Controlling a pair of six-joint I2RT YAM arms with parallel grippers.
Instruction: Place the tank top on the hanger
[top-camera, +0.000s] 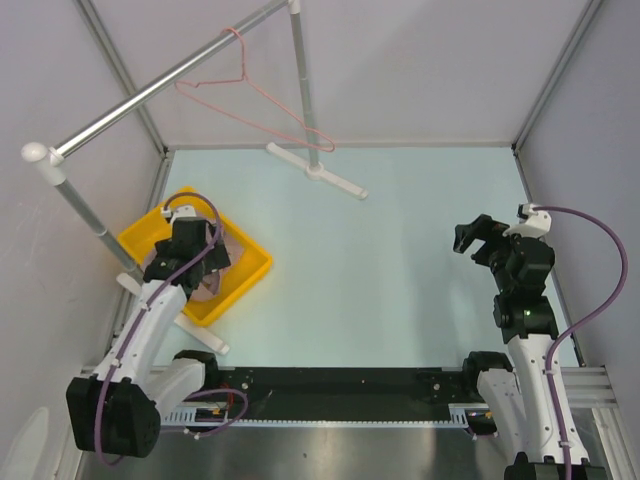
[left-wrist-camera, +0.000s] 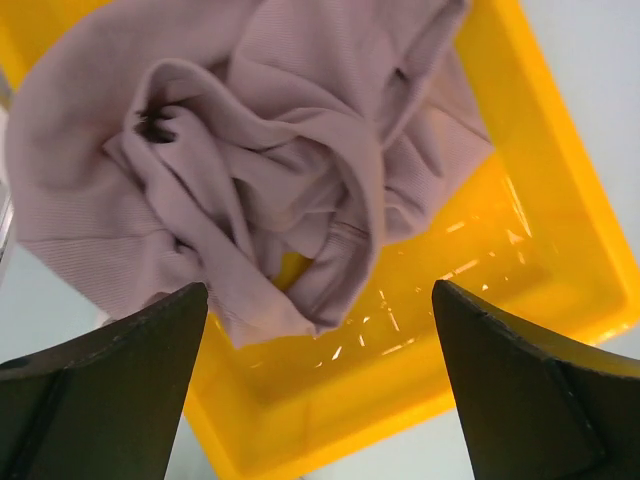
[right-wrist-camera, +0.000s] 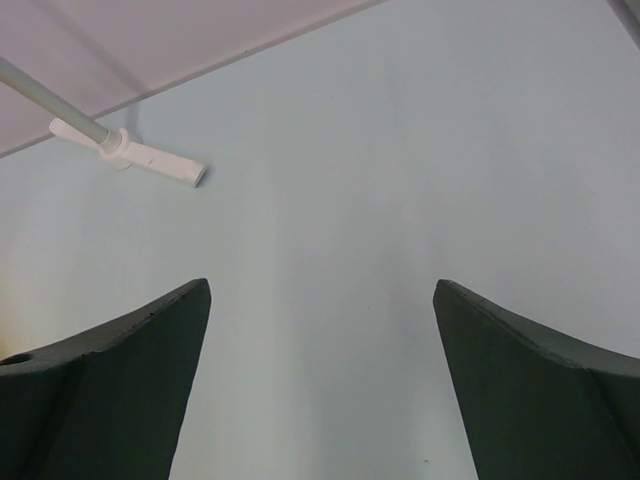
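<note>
Matte table (top-camera: 400, 250), crumpled ribbed tank top (left-wrist-camera: 250, 150)

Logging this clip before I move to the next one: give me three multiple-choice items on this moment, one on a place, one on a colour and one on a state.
1. Where is the tank top?
A. spread flat on the table
B. crumpled in the bin
C. folded on a shelf

2. What colour is the hanger?
A. black
B. white
C. pink

3. How does the left end effector stand?
A. open above the tank top
B. shut on the tank top
C. shut and empty

Answers:
1 B: the left wrist view shows the fabric bunched inside the yellow walls.
2 C: the top view shows a thin pink wire triangle hanging from the rail.
3 A: both fingers stand wide apart, with the fabric visible between them and not gripped.
</note>
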